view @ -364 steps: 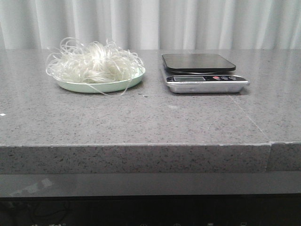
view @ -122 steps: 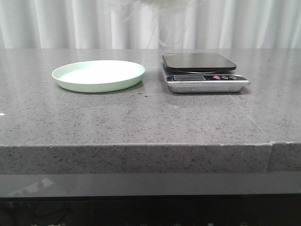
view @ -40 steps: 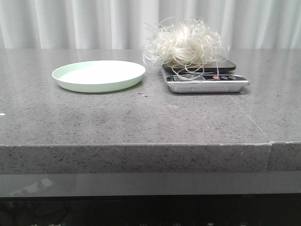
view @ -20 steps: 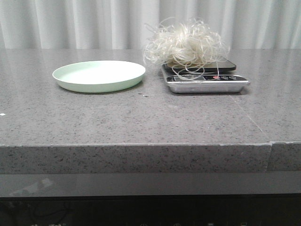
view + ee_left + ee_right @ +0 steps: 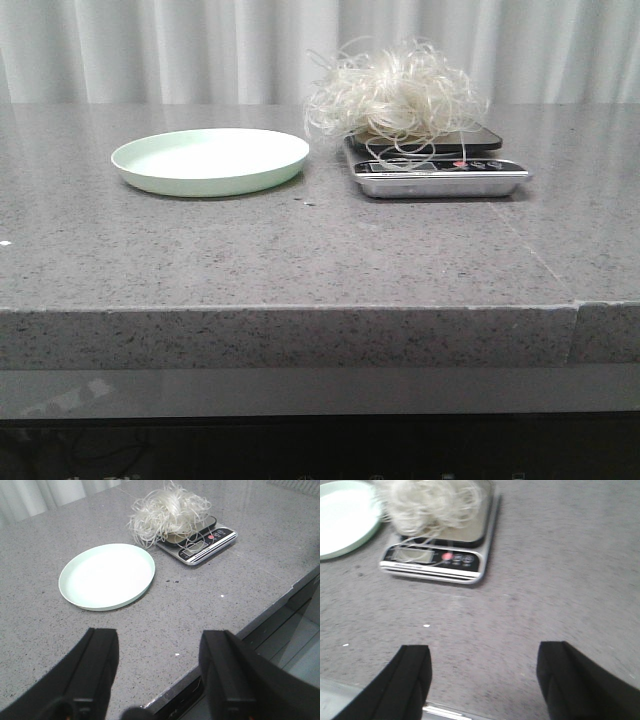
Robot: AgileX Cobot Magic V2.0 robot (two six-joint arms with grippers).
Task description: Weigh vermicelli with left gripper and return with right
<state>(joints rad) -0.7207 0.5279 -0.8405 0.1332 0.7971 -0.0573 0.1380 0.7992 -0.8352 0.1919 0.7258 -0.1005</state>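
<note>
Only the grippers' fingers showed, each in its own wrist view. The left gripper had two broad matte black fingers with flat, angular faces and squared edges, a rounded black part low between them. The right gripper showed the same plain black, blocky fingers, slightly blurred. No cables, screws or markings could be made out on either

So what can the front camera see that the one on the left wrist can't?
Only the front view shows the table's front edge head-on. Only the left wrist view shows the left gripper, its fingers spread wide apart and holding nothing. Both show the noodles piled on the scale, with the bare green plate beside it.
</note>
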